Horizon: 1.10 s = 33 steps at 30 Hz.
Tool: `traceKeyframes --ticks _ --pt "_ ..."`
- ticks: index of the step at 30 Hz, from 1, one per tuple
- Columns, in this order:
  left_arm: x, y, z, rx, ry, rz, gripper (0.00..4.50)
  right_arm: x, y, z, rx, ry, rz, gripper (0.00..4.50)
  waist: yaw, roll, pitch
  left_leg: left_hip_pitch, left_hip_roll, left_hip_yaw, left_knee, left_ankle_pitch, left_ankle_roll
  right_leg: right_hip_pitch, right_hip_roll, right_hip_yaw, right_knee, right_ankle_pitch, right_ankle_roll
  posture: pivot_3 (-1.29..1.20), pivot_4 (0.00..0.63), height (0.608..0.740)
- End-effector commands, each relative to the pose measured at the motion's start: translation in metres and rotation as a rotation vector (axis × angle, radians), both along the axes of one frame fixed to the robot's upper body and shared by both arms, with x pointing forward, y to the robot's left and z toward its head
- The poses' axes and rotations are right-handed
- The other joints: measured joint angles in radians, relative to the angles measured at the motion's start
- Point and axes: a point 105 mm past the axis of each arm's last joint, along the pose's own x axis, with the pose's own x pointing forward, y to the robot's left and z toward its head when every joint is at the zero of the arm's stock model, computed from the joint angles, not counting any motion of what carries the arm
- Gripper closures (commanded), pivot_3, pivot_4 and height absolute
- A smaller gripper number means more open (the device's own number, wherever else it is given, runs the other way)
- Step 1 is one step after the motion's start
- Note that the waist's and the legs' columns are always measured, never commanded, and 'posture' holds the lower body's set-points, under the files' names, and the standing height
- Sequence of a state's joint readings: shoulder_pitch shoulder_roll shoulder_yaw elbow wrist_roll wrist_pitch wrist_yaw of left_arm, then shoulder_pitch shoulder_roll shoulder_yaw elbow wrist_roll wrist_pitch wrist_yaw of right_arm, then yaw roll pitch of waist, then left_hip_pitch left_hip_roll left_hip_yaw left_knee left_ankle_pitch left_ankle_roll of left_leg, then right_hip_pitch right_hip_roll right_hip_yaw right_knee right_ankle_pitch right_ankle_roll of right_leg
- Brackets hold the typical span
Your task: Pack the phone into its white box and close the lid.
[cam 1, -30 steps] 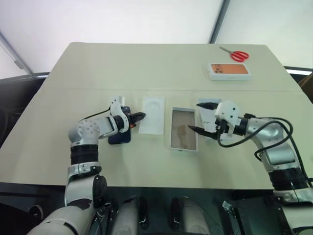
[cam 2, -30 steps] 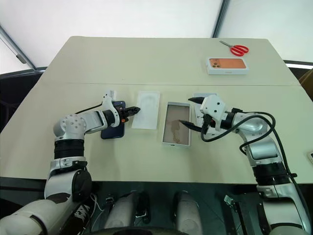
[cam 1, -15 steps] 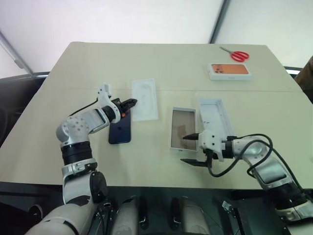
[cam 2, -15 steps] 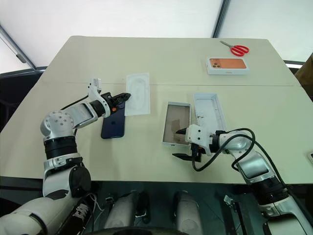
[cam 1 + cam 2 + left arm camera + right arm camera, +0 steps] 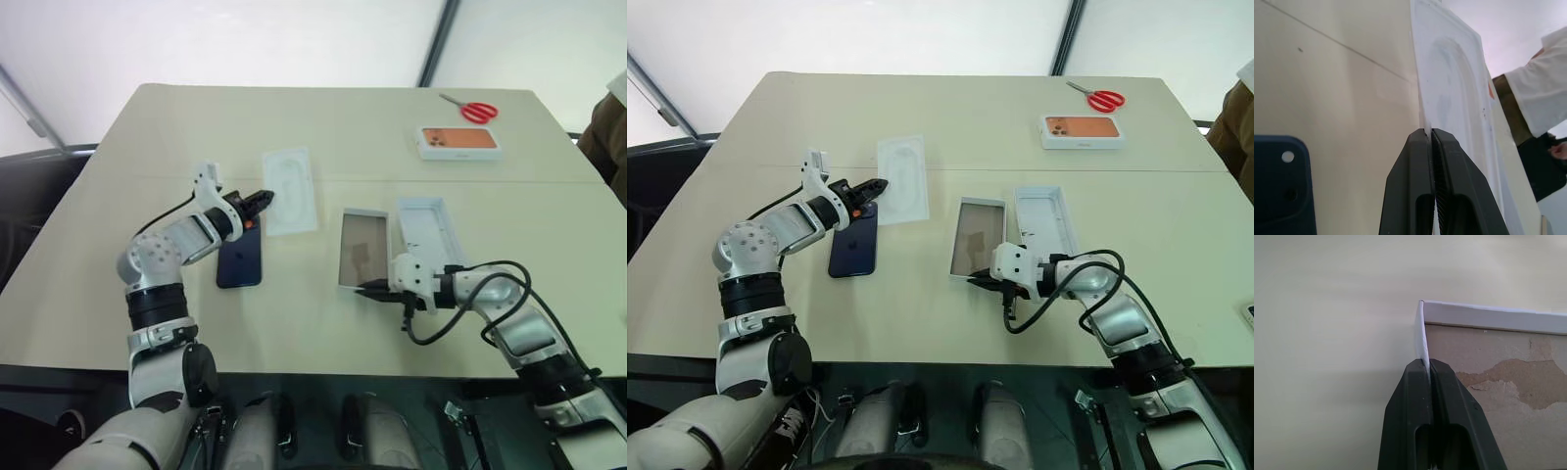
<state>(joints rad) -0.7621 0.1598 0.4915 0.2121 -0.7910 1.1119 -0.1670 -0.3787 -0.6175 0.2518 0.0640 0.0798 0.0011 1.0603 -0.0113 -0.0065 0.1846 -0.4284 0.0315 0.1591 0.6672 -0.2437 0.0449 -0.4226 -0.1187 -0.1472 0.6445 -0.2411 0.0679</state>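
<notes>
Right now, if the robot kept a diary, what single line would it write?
left end effector: shut on insert | right end effector: shut on box wall | phone: on table, unpacked | lid: beside box

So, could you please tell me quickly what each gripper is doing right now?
Left gripper: shut on the white insert, pinching its edge.
Right gripper: shut on the white box, clamping its near wall.

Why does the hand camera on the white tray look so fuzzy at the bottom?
In the left wrist view the black fingers sit very near the lens and look soft, and the thin white tray they pinch looks pale and washed out; in the left eye view it looks clear.
</notes>
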Motion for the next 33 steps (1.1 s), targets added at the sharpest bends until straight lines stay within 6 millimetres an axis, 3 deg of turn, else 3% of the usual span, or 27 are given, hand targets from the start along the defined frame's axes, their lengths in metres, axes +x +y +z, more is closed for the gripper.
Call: traceKeyframes --ticks 1,8,11,16,19,23,28,33 --pt "-0.001 -0.005 0.029 -0.025 -0.089 -0.018 4.50 0.012 0.016 0.005 -0.006 -0.107 0.041 4.38 -0.001 0.000 0.000 0.000 0.000 0.000 0.000 0.000 0.000 0.000 0.000 0.000 0.000 0.000 0.000 0.00 0.150 0.738" --pt "-0.002 -0.004 0.024 0.000 -0.075 -0.011 4.50 0.028 0.038 0.012 0.038 -0.168 0.058 4.38 0.000 0.000 0.000 0.000 0.000 0.000 0.000 0.001 -0.001 0.000 0.000 0.000 0.001 0.000 0.000 0.00 0.150 0.738" --pt "-0.004 -0.006 0.021 0.002 -0.069 -0.014 4.50 0.031 0.038 0.012 0.050 -0.166 0.049 3.59 0.000 0.000 0.000 0.000 0.000 0.000 0.000 0.001 -0.001 0.000 0.000 0.000 0.001 0.000 0.000 0.00 0.150 0.738" --pt "-0.008 -0.015 0.013 0.022 -0.052 -0.052 4.50 0.032 0.028 0.023 0.082 -0.171 0.021 1.19 0.000 0.000 0.000 0.000 0.000 0.000 0.000 0.001 -0.001 0.000 0.000 0.000 0.001 0.000 0.000 0.00 0.150 0.738" --pt "-0.010 -0.019 0.007 0.054 -0.044 -0.063 4.50 0.033 0.020 0.038 0.173 -0.151 -0.035 1.19 0.000 0.000 0.000 0.000 0.000 0.000 0.000 0.001 -0.001 0.000 0.000 0.000 0.001 0.000 0.000 0.00 0.150 0.738" --pt "-0.012 -0.028 0.007 0.080 -0.043 -0.074 4.50 0.030 -0.008 0.060 0.320 -0.100 -0.140 1.19 0.004 0.000 0.000 0.000 0.000 0.000 0.000 0.001 -0.001 0.000 0.000 0.001 0.001 0.000 0.000 0.00 0.150 0.738" --pt "-0.016 -0.042 -0.007 0.101 0.009 -0.093 4.50 0.022 -0.042 0.056 0.263 -0.095 -0.214 1.19 0.002 0.000 0.000 0.001 0.000 0.000 0.000 0.000 -0.001 0.001 0.000 0.001 0.000 0.000 0.000 0.00 0.150 0.738" --pt "-0.018 -0.055 -0.014 0.073 0.082 -0.099 4.50 0.034 -0.055 0.065 0.279 -0.143 -0.289 1.19 0.000 -0.001 0.000 0.001 0.000 0.000 0.000 0.001 -0.001 0.000 0.000 0.001 0.001 0.000 0.000 0.00 0.150 0.738"
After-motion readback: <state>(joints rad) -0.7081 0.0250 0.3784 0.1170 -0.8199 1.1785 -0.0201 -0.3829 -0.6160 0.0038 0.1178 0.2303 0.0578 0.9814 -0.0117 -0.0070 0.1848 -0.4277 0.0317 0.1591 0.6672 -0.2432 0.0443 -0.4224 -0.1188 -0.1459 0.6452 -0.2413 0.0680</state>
